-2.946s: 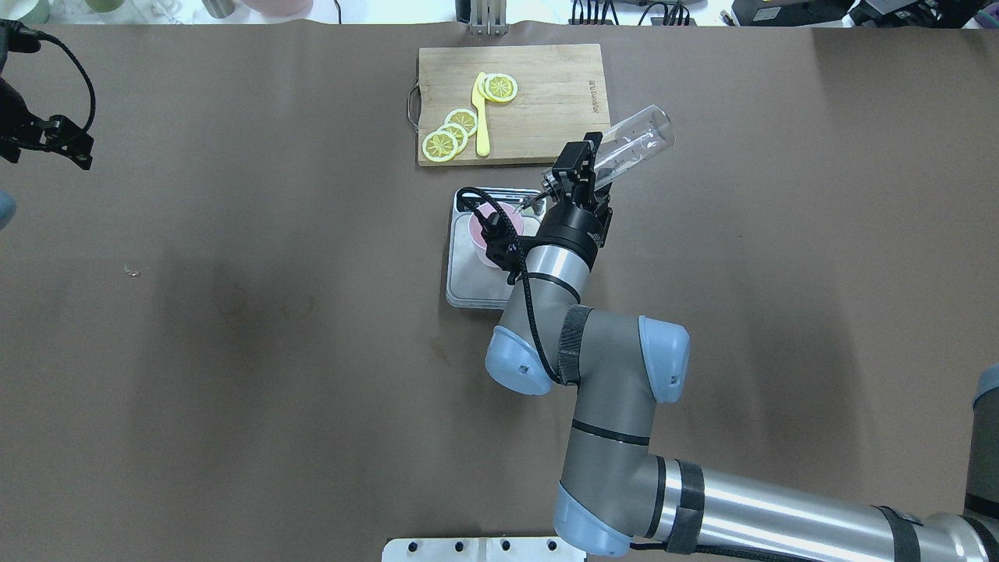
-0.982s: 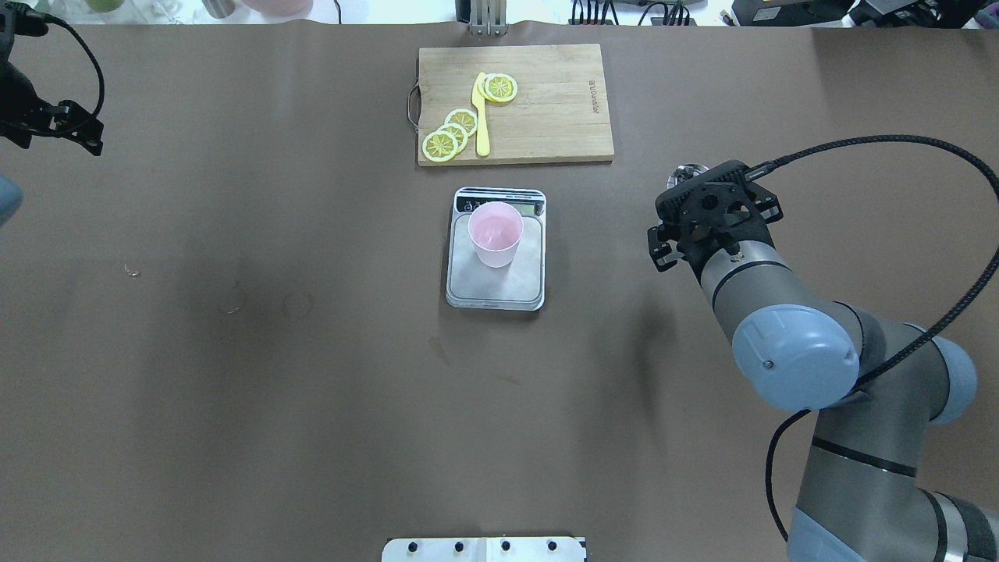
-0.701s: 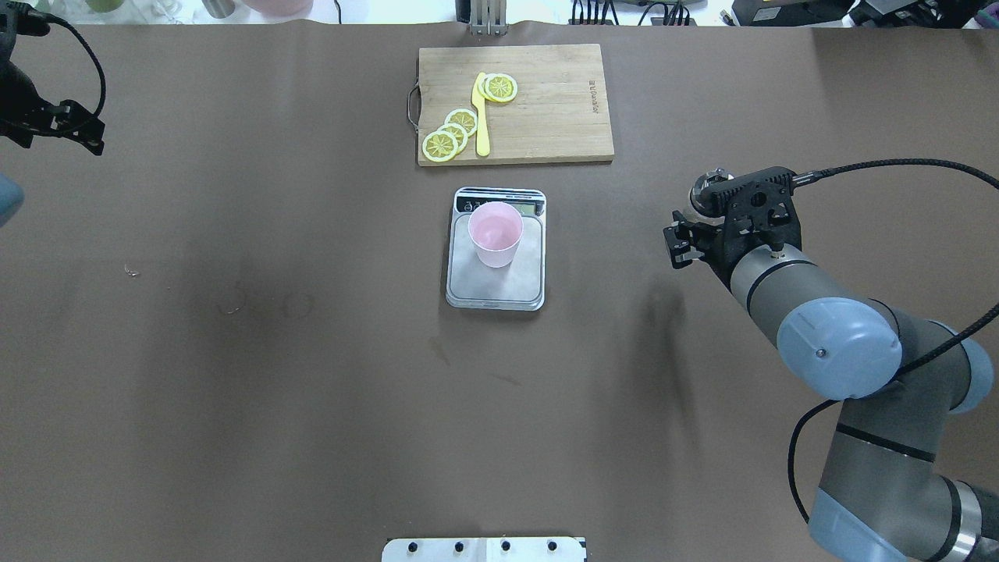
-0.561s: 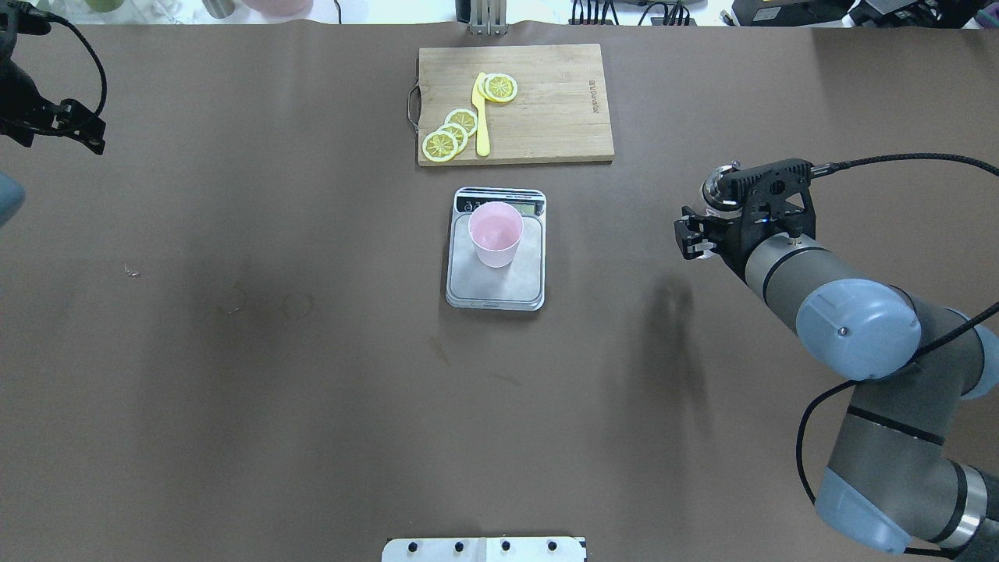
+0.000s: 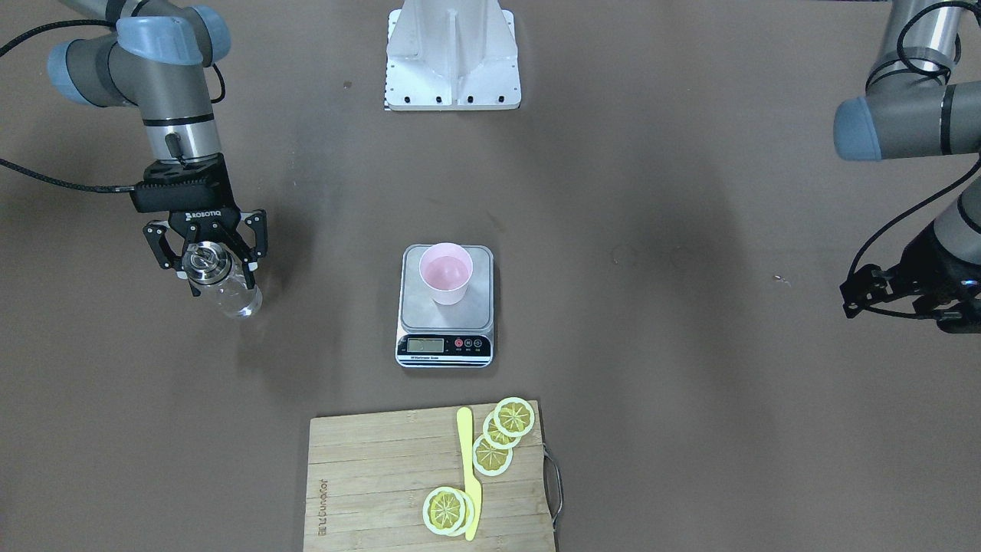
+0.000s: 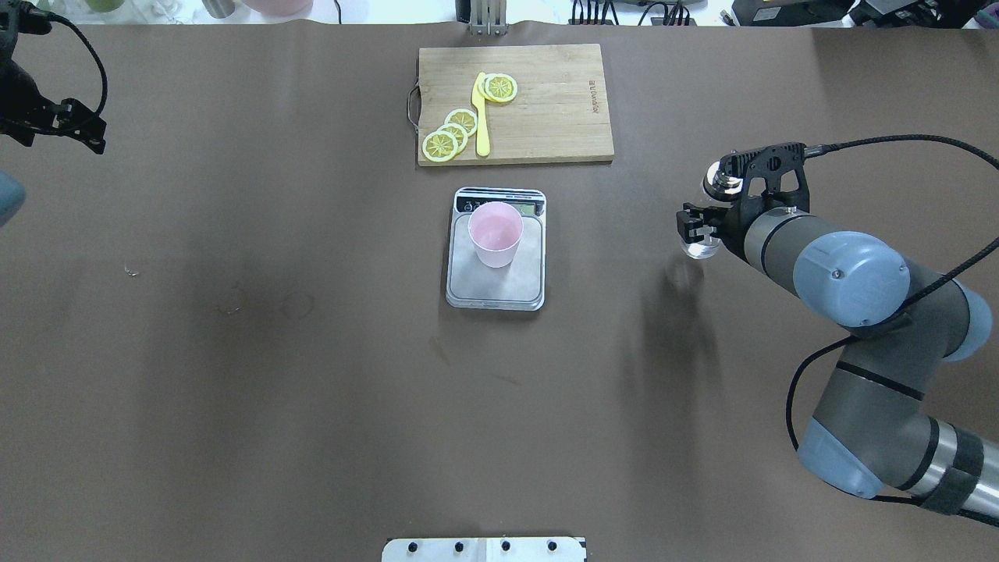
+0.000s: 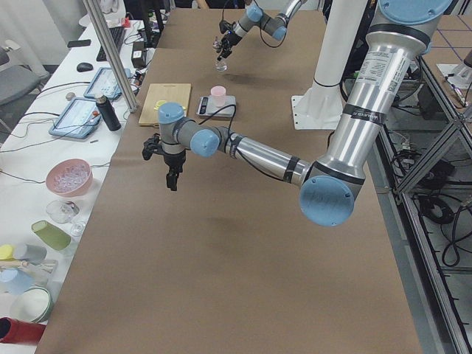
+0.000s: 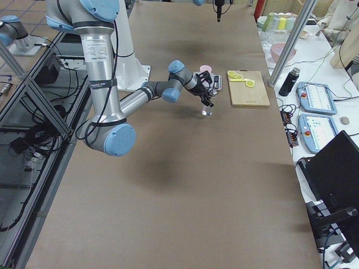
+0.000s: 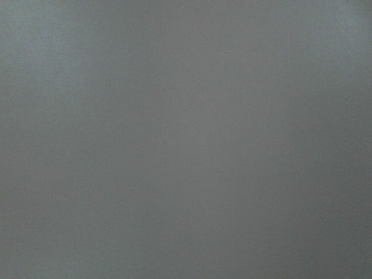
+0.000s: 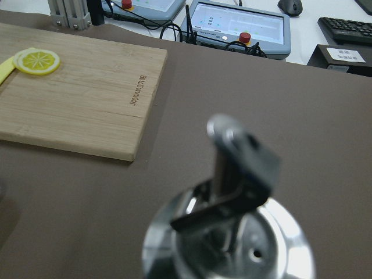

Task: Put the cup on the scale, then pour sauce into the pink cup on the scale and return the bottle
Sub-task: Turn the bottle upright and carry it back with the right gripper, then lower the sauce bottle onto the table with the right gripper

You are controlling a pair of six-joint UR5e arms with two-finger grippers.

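Bottle (image 5: 228, 294) swung away from scale (image 5: 418, 314), upright, spout up

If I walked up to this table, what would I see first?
Probably the pink cup, standing on the silver scale in the middle of the brown table. Next, the robot's right hand off to one side, closed on a clear glass bottle, and the wooden cutting board with yellow lemon slices on the scale's far side from the robot.
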